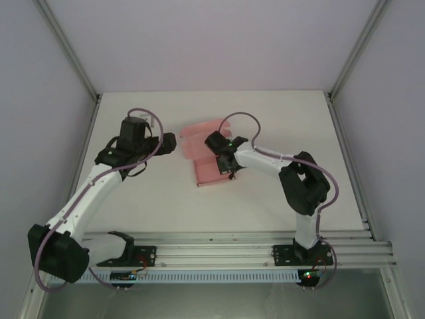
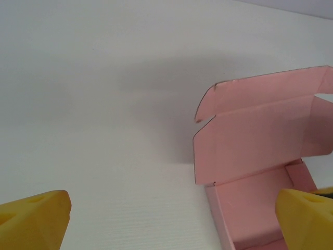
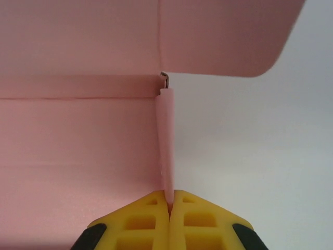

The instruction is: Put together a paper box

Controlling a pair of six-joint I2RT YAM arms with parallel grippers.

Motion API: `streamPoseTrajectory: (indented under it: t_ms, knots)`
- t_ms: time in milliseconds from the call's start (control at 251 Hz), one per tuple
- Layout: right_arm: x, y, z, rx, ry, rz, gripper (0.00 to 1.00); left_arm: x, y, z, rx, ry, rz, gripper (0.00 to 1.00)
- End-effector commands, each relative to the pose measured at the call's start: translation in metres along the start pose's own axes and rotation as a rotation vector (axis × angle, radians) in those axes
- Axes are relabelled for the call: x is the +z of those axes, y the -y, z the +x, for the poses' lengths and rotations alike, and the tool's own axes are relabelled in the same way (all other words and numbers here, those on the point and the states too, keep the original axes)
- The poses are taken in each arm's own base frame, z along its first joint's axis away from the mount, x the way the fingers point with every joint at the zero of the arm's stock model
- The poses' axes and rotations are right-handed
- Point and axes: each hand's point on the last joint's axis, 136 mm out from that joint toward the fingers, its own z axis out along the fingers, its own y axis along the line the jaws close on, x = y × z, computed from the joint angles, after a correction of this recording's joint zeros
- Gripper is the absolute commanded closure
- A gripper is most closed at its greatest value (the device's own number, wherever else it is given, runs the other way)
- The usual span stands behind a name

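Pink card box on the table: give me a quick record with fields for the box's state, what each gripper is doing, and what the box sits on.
object: plain pink thin-card paper box
box state: partly folded, back panel and flaps standing, top open
surface: white table
left gripper: open, yellow fingers wide apart, at the box's left side; not touching it
right gripper: shut on a thin upright side flap of the box
assembly: not finished
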Motion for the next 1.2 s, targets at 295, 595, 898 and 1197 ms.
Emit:
streamPoseTrajectory:
  t_ms: [295, 595, 898, 1197]
  knots:
    - [-0.043, 0.009, -0.004, 0.107, 0.118, -0.087, 0.36, 0.054, 0.043, 0.012, 0.178, -0.197, 0.207, 0.00]
    - [-0.087, 0.036, -0.075, -0.141, 0.325, -0.427, 0.06, 0.090, 0.064, 0.017, 0.371, -0.344, 0.400, 0.01]
    - [-0.049, 0.044, -0.098, -0.311, 0.187, -0.500, 0.20, 0.117, 0.068, 0.039, 0.454, -0.531, 0.514, 0.27]
    - [-0.037, 0.034, -0.091, -0.329, 0.107, -0.561, 0.42, 0.120, 0.080, 0.043, 0.444, -0.542, 0.596, 0.59]
